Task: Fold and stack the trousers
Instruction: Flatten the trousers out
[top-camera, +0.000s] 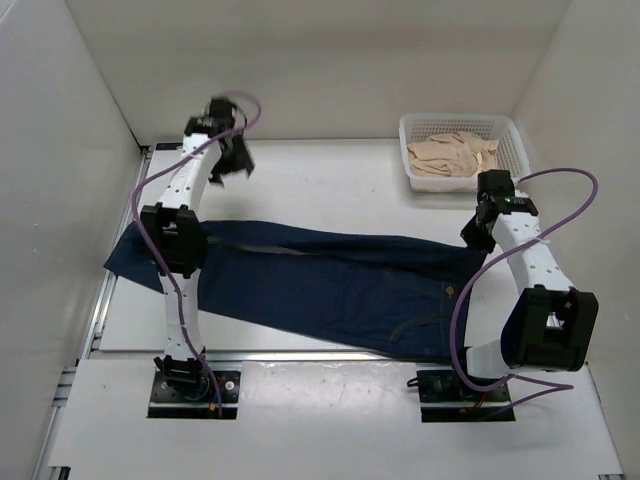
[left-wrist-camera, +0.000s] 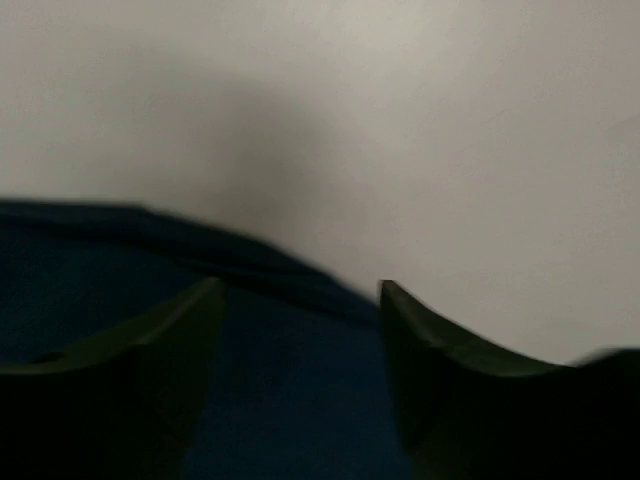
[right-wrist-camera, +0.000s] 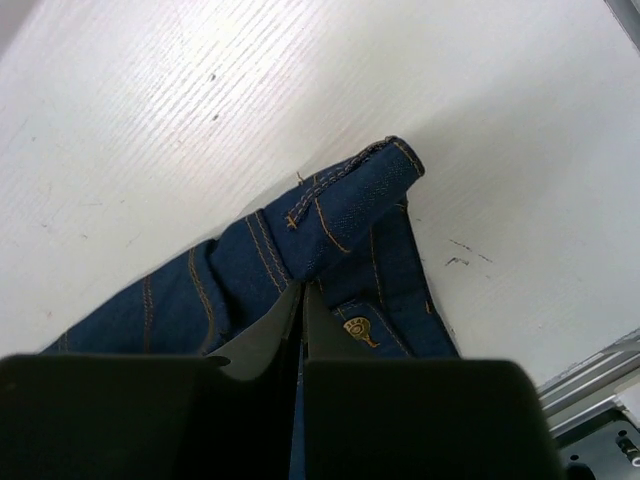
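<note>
Folding step: first fold not made yet, I judge; the trousers (top-camera: 330, 280) lie at full length, legs side by side.
Trousers place: flat on the table (top-camera: 330, 180), on the near side of the basket (top-camera: 510, 130). The waist end is close to the basket and the legs run away from it. The leg ends reach the table edge farthest from the basket.
Basket: white, w/ beige cloth (top-camera: 450, 155) inside.
R gripper (top-camera: 475, 235): just on the near side of the basket, at the waist end. Its fingers (right-wrist-camera: 270, 340) are pressed together and seem to pinch a small fold of the waistband (right-wrist-camera: 350, 200), which stands up a bit from the table.
L gripper (top-camera: 232, 150): well apart from the basket, about level w/ it, raised above the table. Fingers spread, nothing between them; blurred in both views.
How to do well: bring the L gripper down onto the leg ends and take both layers in one pinch. Keep the R pinch firm so the waist does not slide. Carry the legs toward the basket side low and slow, then lay hem on waist w/ edges matching.
Risk: thick denim can slip from a thin pinch; the overhanging end may drag.
</note>
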